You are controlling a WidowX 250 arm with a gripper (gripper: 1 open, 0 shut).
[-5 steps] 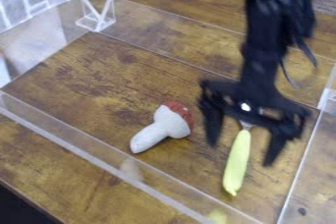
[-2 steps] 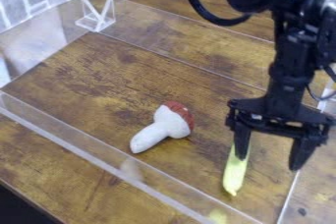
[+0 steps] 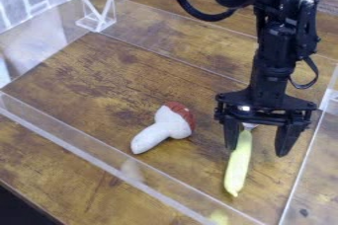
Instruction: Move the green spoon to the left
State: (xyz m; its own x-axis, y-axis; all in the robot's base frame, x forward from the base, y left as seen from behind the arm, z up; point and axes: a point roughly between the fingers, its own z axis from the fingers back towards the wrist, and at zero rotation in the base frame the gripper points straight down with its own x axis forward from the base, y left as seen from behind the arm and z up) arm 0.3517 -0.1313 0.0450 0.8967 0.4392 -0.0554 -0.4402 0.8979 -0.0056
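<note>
Wooden tabletop (image 3: 106, 81) with dark grain fills the single camera view, fenced by low clear plastic walls (image 3: 79, 140). A small clear stand (image 3: 95, 14) sits at about eleven o'clock near the far wall.

At four o'clock from the middle lies the green spoon (image 3: 238, 165), its yellow-green handle running roughly from twelve to six o'clock; its upper end is hidden behind the arm, so the silver bowl cannot be made out. A toy mushroom (image 3: 164, 127) with a red cap and white stem lies just beside it, at nine o'clock of the spoon.

A black robot arm reaches down from the top right. Its gripper (image 3: 262, 135) points straight down, jaws spread wide and empty, straddling the upper part of the handle, one finger on each side.

To do this step well, the jaws probably need to drop lower, stay centred across the handle's width, and close only once near the wood. The mushroom sits in the leftward path, so lifting the spoon clear over it seems wiser than dragging
</note>
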